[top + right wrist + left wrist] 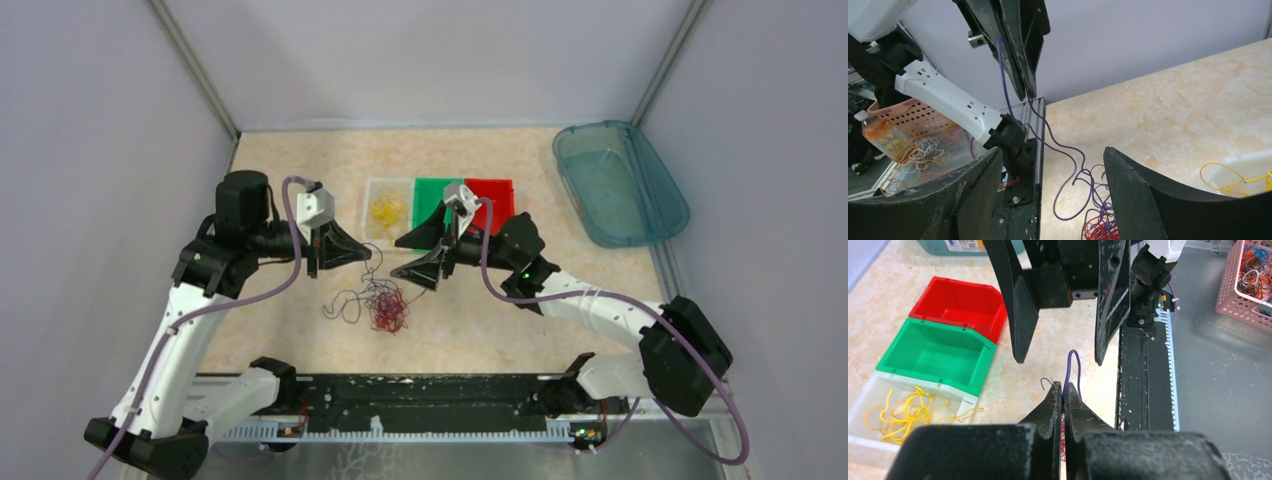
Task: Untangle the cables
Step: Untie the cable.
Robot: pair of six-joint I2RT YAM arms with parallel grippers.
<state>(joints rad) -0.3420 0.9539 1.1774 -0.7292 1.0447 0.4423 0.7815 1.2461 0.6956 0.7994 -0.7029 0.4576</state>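
Left jaws: pressed together on a thin dark purple wire, which loops up out of their tips in the left wrist view. From the right wrist view, this wire hangs from the raised left jaws and trails down in loose curves to the tangle on the desk.

Right jaws: wide apart and gripping nothing. They point toward the left jaws and are close to them but not touching. In the left wrist view the held loop shows in the gap between the two right fingers.

Cables: the tangle lies near the middle of the desk, just below both sets of jaws in the top view. It is a dense knot of red wire with dark purple strands spread out to its left. Whether the held wire is caught in the red knot cannot be told. A separate bunch of yellow wires lies inside the clear bin.

Bins: three stand in a row behind the jaws, with the clear bin at left, the green bin in the middle and the red bin at right, each touching the next.

Surroundings: a teal tub sits at the far right corner of the desk. A pink basket of mixed wires stands off the desk, past the black rail at its near edge.
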